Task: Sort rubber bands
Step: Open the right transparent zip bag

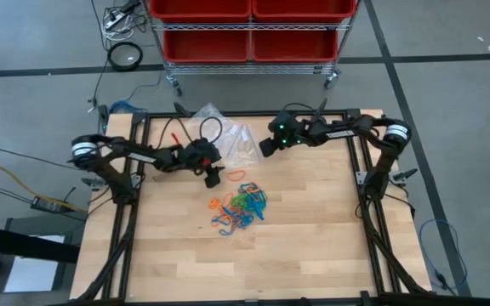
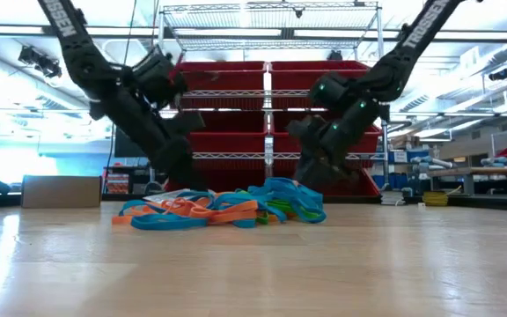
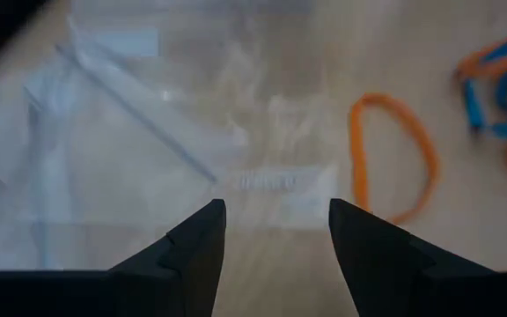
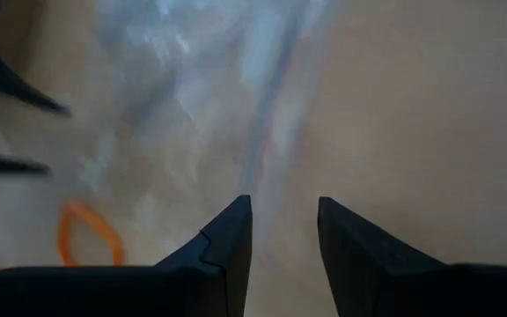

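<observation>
showing "trossen" lettering, both arms hover over clear bags [image 1: 232, 140] beside rubber bands [image 1: 241, 206].

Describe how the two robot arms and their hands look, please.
Both arms are dark, jointed and slim, each with a white band near the base; white TROSSEN lettering shows in the low view. The right arm carries a green light. The left hand and the right hand each end in two black, wedge-shaped fingers. Black cables run along the arms.

Rubber bands [image 1: 240, 206] piled mid counter [image 1: 313, 246]; plastic bags [image 1: 232, 140] behind pile, between left claw [image 1: 213, 177] and right claw [image 1: 264, 146].
</observation>
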